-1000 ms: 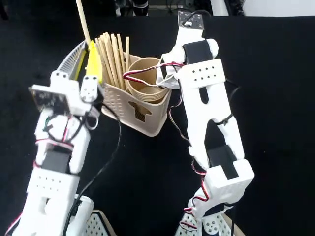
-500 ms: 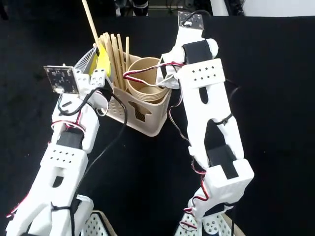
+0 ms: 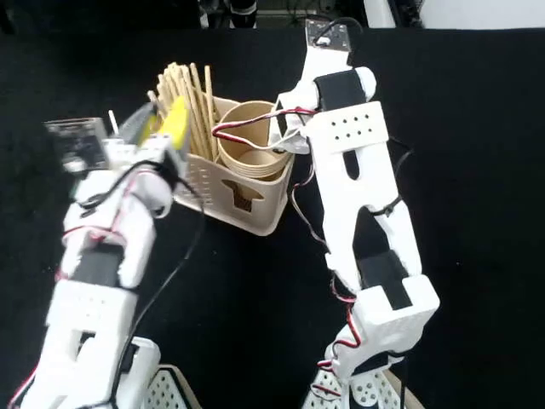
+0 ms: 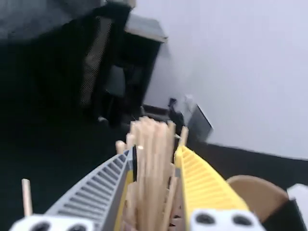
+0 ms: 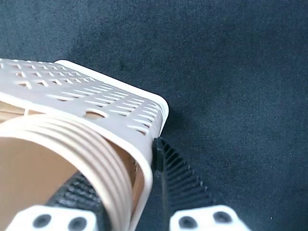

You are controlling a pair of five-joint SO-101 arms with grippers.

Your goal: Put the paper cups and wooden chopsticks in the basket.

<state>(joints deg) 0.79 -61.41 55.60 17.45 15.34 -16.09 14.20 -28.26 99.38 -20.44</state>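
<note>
The right gripper is clenched on the wall of the basket, one finger inside against the paper cups and one outside. This grip most likely steadies the basket on the black table while the other arm loads it. The paper cups are nested in a stack in the half of the basket nearer the right arm. The wooden chopsticks stand as a leaning bundle in the other half, with their upper ends fanned above the rim. The left gripper is released. Its grey and yellow fingers are spread on either side of the upper ends of the bundle, a position that fits a stick just let go into the basket. One short stick end stands outside the grey finger, and its lower end cannot be seen. One second ago the left gripper held a single chopstick that rose well above the bundle. That stick no longer stands up, and the gripper has swung to straddle the bundle. The right arm, basket and cups have not shifted.
</note>
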